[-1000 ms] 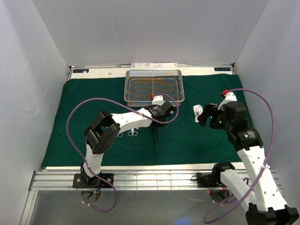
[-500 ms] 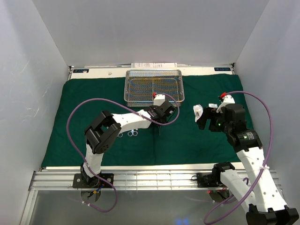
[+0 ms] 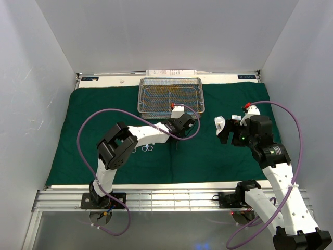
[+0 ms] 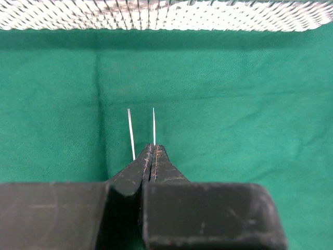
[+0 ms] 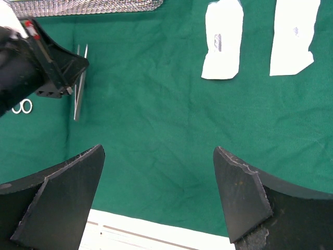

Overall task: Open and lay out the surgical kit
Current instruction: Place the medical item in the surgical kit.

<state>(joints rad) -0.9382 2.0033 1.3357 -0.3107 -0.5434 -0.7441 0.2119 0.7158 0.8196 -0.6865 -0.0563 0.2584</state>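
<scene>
Your left gripper [image 4: 151,152] is pinched shut, its fingers pressed flat together on the tweezers [image 4: 154,125]. One thin tine rises out of the seam between the fingers, and the other runs just beside the left finger. You cannot tell whether the tweezers are off the cloth [image 3: 99,112]. Your right gripper [image 5: 157,151] stands wide apart, holds nothing and hangs above bare green cloth.

The top view gives you the layout. The wire-mesh tray [image 3: 170,79] sits at the far middle of the cloth, the left gripper is just in front of its near wall, and the scissors [image 3: 143,148] lie beside the left forearm. One packet shows there, just beside the right gripper, and the edge of the other just behind its fingers.

The right wrist view shows both white packets [image 5: 222,41] lying side by side, apart from each other. It also shows the tweezers' length passing under the left gripper, and the scissors' ring handles at the left edge.

Only the left wrist view shows the closed fingertips and the two tines up close, with the tray's wall across the top.
</scene>
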